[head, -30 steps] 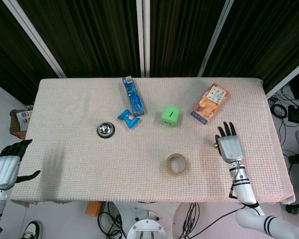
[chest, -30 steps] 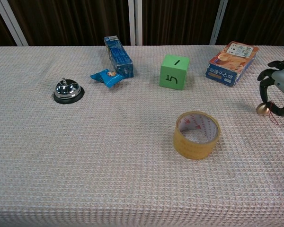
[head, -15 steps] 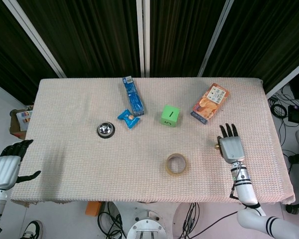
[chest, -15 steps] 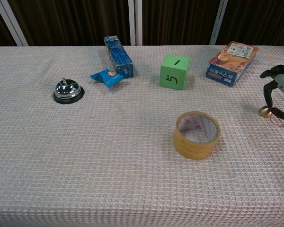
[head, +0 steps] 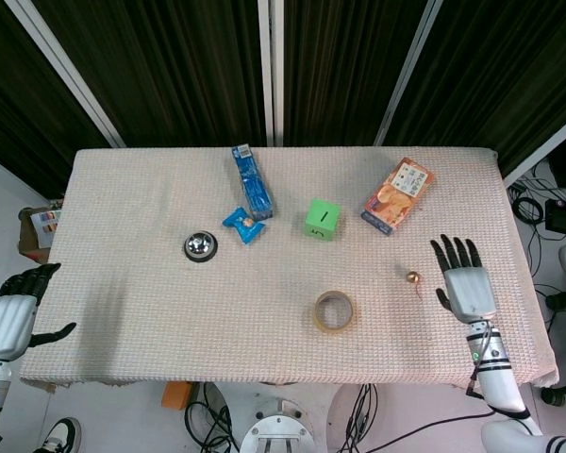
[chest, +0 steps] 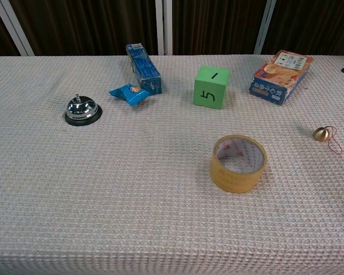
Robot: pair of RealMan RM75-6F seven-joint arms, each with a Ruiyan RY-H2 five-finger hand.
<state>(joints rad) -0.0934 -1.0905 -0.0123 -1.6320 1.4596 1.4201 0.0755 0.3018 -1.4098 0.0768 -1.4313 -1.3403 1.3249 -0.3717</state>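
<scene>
A small brass bell (head: 412,277) (chest: 320,134) with a red cord lies alone on the cloth at the right. My right hand (head: 465,281) hovers to its right, open, fingers spread and apart from it; the chest view catches only a fingertip at its right edge. My left hand (head: 12,312) hangs off the table's left edge, open and holding nothing. A roll of tape (head: 333,310) (chest: 238,162) lies near the front middle. A green cube (head: 322,219) (chest: 211,86) stands behind it.
An orange snack box (head: 397,194) (chest: 280,76) lies at the back right. A blue box (head: 252,180) (chest: 143,68), a blue packet (head: 242,224) (chest: 129,93) and a silver desk bell (head: 200,246) (chest: 82,110) sit left of centre on the woven tablecloth (head: 132,283).
My right hand let go of the small brass bell and drew back to the right, fingers spreading. The bell now lies on the cloth. My left hand has not moved.
</scene>
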